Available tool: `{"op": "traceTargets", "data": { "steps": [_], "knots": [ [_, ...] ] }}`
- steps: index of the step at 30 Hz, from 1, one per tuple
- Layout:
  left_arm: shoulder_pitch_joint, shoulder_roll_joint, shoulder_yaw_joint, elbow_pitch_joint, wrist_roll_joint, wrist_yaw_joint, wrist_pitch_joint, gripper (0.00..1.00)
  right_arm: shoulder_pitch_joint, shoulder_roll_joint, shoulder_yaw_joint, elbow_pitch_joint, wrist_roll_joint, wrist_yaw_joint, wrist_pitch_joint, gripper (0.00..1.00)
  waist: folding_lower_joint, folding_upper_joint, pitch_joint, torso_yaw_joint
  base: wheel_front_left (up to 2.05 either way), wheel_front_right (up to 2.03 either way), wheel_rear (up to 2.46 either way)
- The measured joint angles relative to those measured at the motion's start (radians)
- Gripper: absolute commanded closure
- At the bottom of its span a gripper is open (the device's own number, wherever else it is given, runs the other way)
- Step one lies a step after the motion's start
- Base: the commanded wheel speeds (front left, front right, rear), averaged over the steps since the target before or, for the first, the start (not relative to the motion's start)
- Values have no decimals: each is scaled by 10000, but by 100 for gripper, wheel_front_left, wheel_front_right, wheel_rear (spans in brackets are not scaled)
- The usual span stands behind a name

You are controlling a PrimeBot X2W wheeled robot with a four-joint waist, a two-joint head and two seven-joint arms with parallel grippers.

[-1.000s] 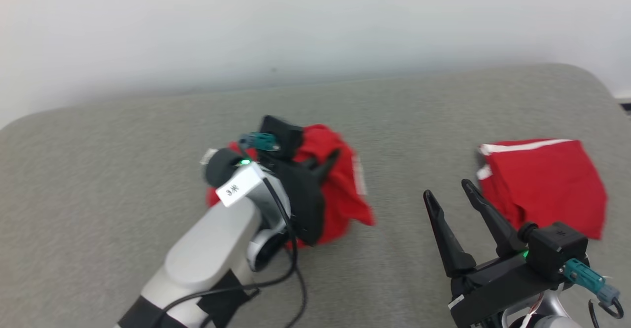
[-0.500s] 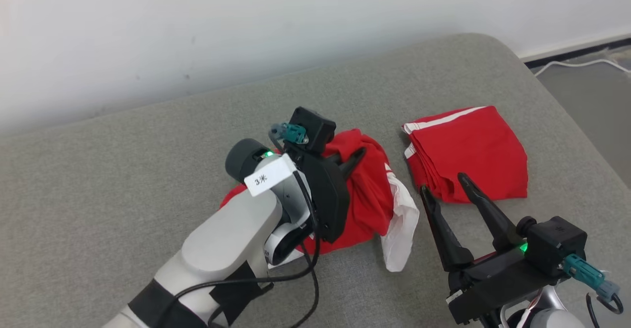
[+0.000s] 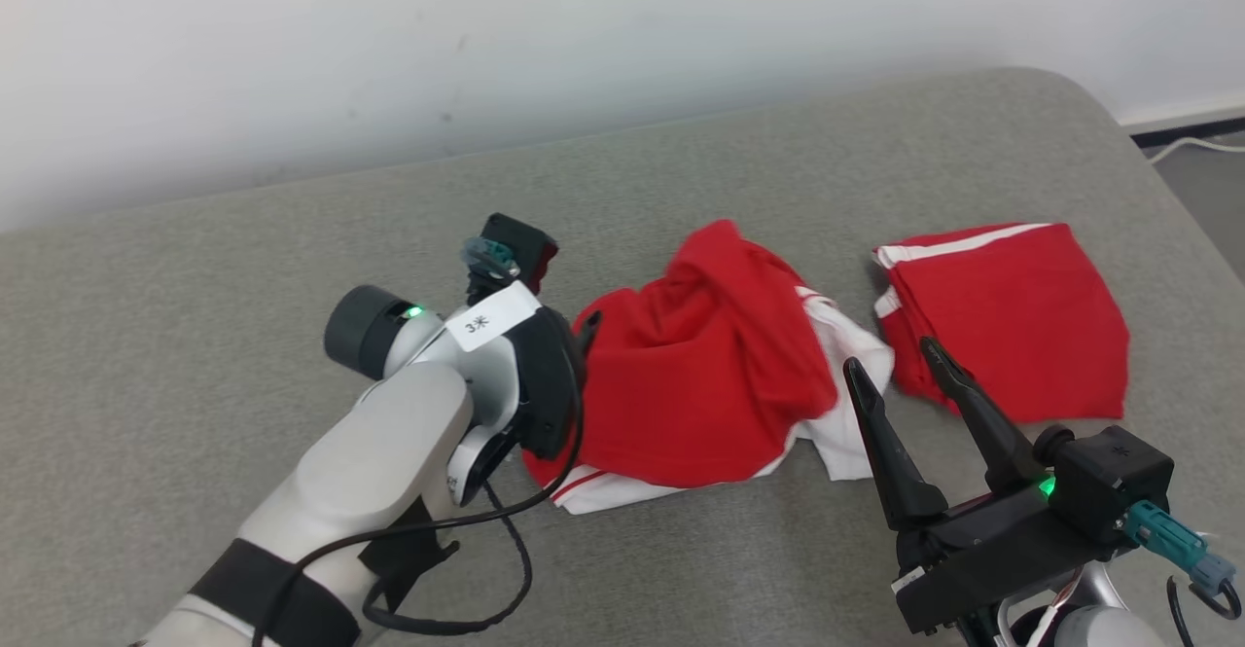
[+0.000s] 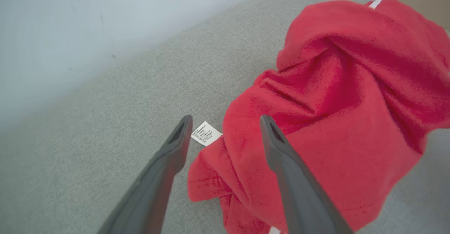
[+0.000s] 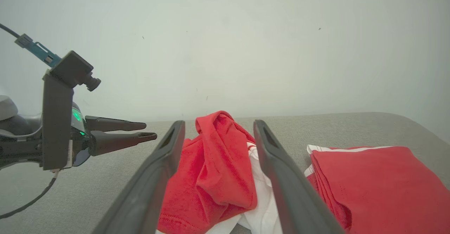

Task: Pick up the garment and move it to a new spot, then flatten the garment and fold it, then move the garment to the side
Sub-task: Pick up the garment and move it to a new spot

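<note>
A crumpled red and white garment (image 3: 700,375) lies in a heap in the middle of the grey cushion (image 3: 243,238). My left gripper (image 4: 225,121) is open at the heap's left edge, its fingers straddling the red cloth (image 4: 334,86) and holding nothing; a white care label (image 4: 206,134) lies between the tips. From the right wrist, the left gripper (image 5: 149,130) points sideways at the heap (image 5: 211,163). My right gripper (image 3: 891,355) stands open and empty just right of the heap, its fingers (image 5: 168,146) framing the cloth from a distance.
A second red garment with white stripes (image 3: 1012,316) lies folded at the right, close to my right gripper. A white wall (image 3: 584,34) runs behind the cushion. The cushion's right edge drops to a floor with a white cable (image 3: 1201,145).
My left gripper has opened and let go of the garment, which now lies spread in a wider heap. The left arm has drawn back to the left. The head camera has shifted.
</note>
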Motion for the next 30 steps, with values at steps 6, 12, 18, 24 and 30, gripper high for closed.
{"op": "traceTargets", "data": {
  "steps": [6,12,18,24,30],
  "knots": [
    [377,479,117,-247,-4,215,-468,0,7,15,69,59,-2,-12,-77,0,0,0,-104,581,0,0,0],
    [1568,1095,796,-1348,-113,719,-2048,0,22,54,136,263,0,-13,-94,0,-3,0,-384,907,0,0,0],
    [3138,1544,1513,-2748,-640,871,-3691,0,276,73,-173,334,59,-184,-305,0,-3,0,-681,1079,0,0,0],
    [5215,1950,2109,-4232,-1080,1035,-5195,0,480,69,-805,485,305,-403,-541,0,-3,-1,-1018,1322,0,0,0],
    [6749,2119,2731,-5455,-1074,1141,-5106,0,854,42,-1175,708,357,-579,-706,0,-3,-1,-1269,1633,0,0,0]
  ]
}}
